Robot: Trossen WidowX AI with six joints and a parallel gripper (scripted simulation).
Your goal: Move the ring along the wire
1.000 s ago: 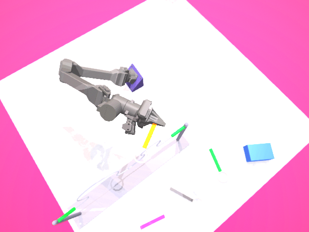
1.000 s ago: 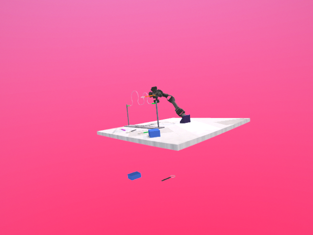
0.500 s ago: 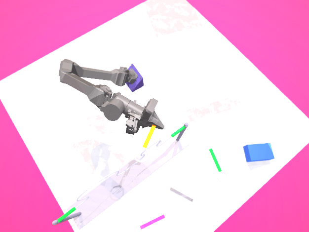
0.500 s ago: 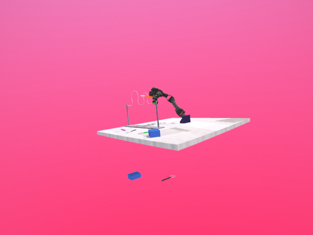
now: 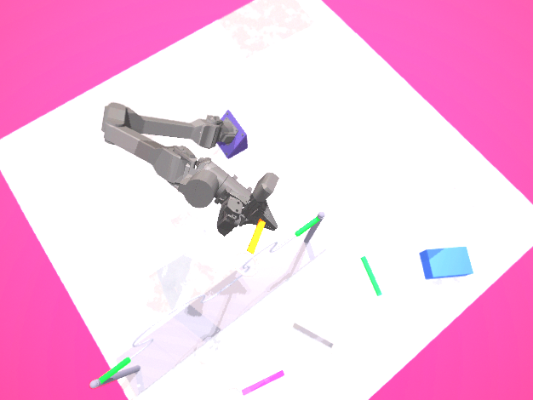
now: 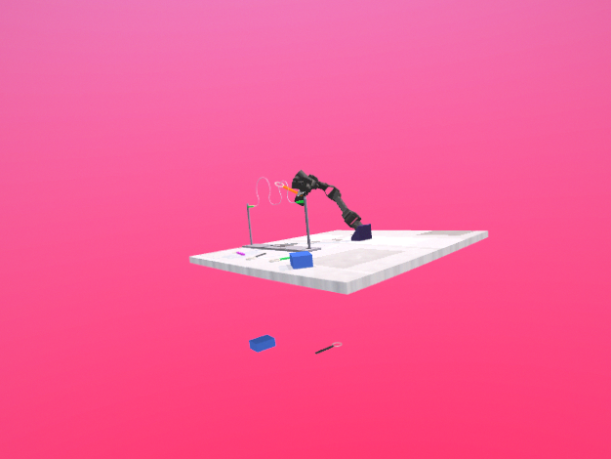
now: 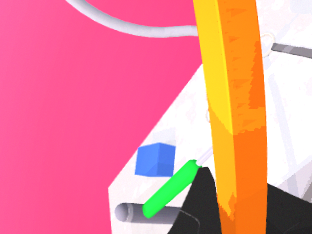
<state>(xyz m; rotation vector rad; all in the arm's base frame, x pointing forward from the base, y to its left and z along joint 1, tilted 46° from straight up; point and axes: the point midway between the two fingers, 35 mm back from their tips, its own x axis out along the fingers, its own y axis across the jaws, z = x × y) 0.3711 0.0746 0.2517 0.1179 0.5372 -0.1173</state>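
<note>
My gripper [image 5: 260, 220] [image 6: 297, 192] [image 7: 237, 181] is shut on the orange handle [image 5: 256, 237] [image 6: 289, 188] [image 7: 245, 100], which looks yellow where brightly lit. The pale ring [image 6: 275, 184] is at the handle's far end, over the grey wire's hump nearer the right post; touching cannot be told. The thin grey wire [image 6: 257, 190] rises in humps between two green parts, one [image 5: 307, 226] [image 6: 300, 201] [image 7: 171, 189] beside the near post [image 5: 312, 231] [image 6: 307, 225], the other [image 5: 115, 370] [image 6: 251, 205] at the far post [image 5: 127, 373] [image 6: 249, 225]. A grey arc crosses the wrist view's top; ring or wire cannot be told.
A blue block [image 5: 449, 262] [image 6: 301, 260] [image 7: 156, 160] lies beyond the near post. A green stick [image 5: 370, 275], a grey stick [image 5: 312, 335] and a magenta stick [image 5: 262, 382] lie beyond the wire. Another blue block [image 6: 262, 343] and a dark stick [image 6: 324, 349] show below the table.
</note>
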